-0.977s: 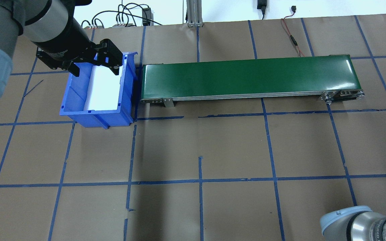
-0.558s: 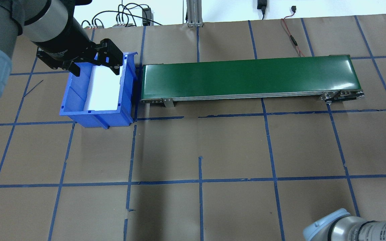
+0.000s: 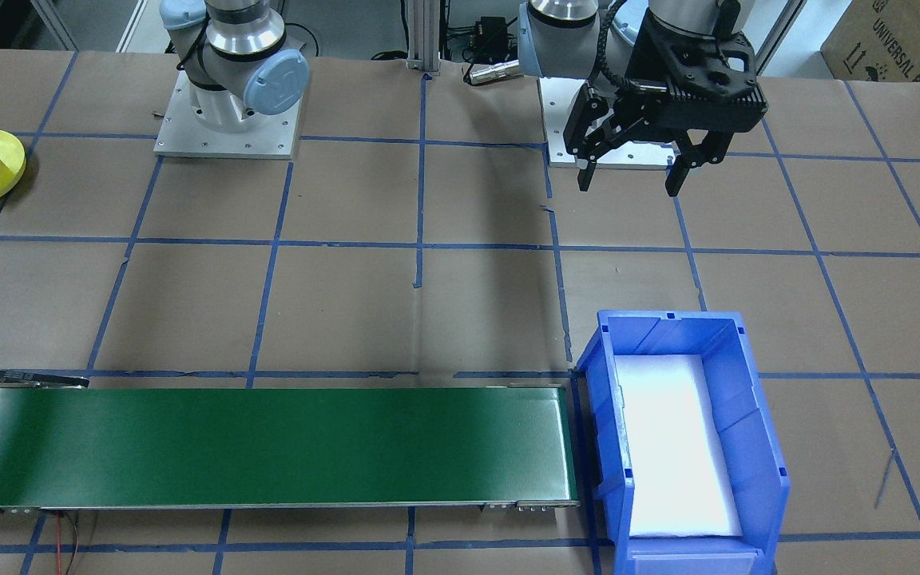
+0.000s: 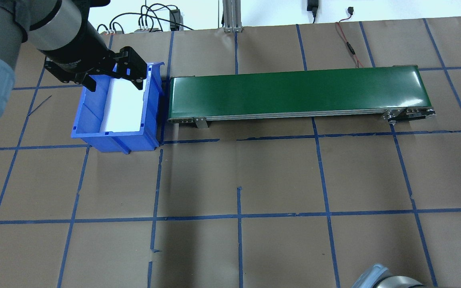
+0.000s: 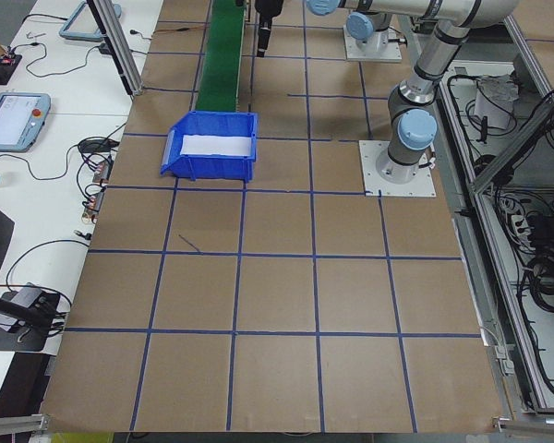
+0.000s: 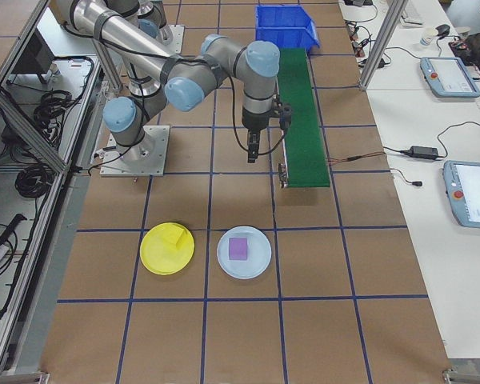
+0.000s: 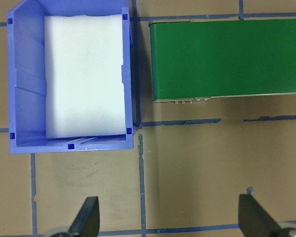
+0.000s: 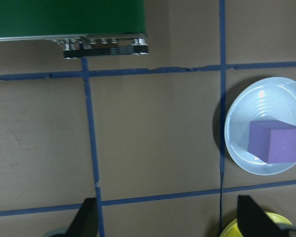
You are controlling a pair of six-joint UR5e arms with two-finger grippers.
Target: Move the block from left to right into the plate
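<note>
At the table's right end the yellow block (image 6: 174, 237) already sits in the plate (image 6: 166, 249), both grippers spread and empty, right arm sliding out of overhead view: task looks done.

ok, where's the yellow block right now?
In the exterior right view the yellow block lies on the yellow plate, just left of the pale blue plate holding the purple block, on the table's right end.

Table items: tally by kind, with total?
Plates: 2, yellow plate and pale blue plate
Blocks: 2, yellow block and purple block
Bins: 1, blue bin
Conveyors: 1, green conveyor
Total: 6
</note>
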